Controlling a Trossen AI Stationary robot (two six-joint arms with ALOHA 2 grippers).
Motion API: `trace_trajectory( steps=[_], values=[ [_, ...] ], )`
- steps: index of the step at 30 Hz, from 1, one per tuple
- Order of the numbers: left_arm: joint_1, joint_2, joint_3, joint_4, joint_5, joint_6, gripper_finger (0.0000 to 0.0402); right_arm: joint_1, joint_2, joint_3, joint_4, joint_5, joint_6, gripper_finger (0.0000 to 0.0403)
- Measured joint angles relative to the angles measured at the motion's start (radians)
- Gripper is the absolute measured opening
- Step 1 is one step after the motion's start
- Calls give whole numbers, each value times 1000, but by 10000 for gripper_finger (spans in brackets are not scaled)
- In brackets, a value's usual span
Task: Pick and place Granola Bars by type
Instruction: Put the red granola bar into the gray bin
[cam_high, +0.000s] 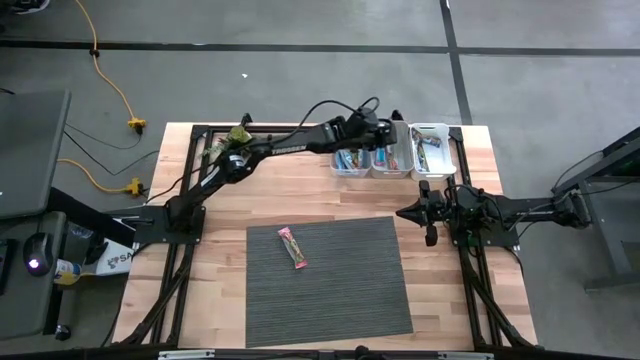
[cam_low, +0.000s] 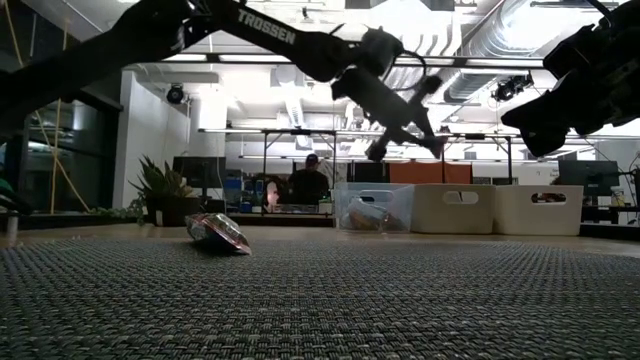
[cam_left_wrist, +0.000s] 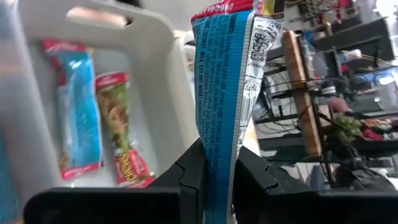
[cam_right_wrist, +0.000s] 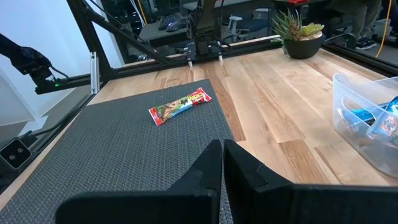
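My left gripper (cam_high: 385, 135) is at the table's far side, over the row of bins, shut on a light blue granola bar (cam_left_wrist: 224, 74). Below it, the left wrist view shows a white bin (cam_left_wrist: 161, 68) holding another light blue bar (cam_left_wrist: 78, 112) and a green bar with red ends (cam_left_wrist: 121, 124). One green-and-red bar (cam_high: 292, 247) lies flat on the grey mat (cam_high: 330, 280); it also shows in the right wrist view (cam_right_wrist: 180, 106). My right gripper (cam_high: 415, 212) waits, shut, above the wood just right of the mat's far corner. My left gripper pinches the light blue bar between its two fingers (cam_left_wrist: 186, 174), near one end of the wrapper (cam_left_wrist: 217, 155). The fingers lie along the bar, and most of it sticks out beyond the fingertips. The bar is lifted clear, over the white bin.
Three bins stand side by side at the far edge: a clear one (cam_high: 350, 158), then two white ones (cam_high: 392, 155) (cam_high: 433, 148). A small potted plant (cam_high: 238, 135) sits at the far left corner. People sit in the room beyond the table (cam_low: 305, 180).
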Motion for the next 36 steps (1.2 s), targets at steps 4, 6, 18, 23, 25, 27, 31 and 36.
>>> trace_trajectory(
  steps=[4, 6, 18, 23, 25, 27, 31, 36],
  values=[
    [0, 7, 0, -50, -24, -45, 50, 0, 0, 0, 0, 0, 0, 0],
    [0, 6, 0, -82, -60, -61, 50, 0, 0, 0, 0, 0, 0, 0],
    [52, 44, -1, -67, 66, -23, 50, 0, 0, 0, 0, 0, 0, 0],
    [60, 74, -2, -59, 125, 8, 50, 0, 0, 0, 0, 0, 0, 0],
    [61, 79, -1, -43, 125, 18, 50, 0, 0, 0, 0, 0, 0, 0],
    [65, 81, -1, -35, 133, 19, 50, 0, 0, 0, 0, 0, 0, 0],
    [65, 81, -1, -37, 130, 24, 51, 0, 0, 0, 0, 0, 0, 0],
    [65, 81, -1, -40, 136, 66, 64, 0, 0, 0, 0, 0, 0, 0]
  ],
)
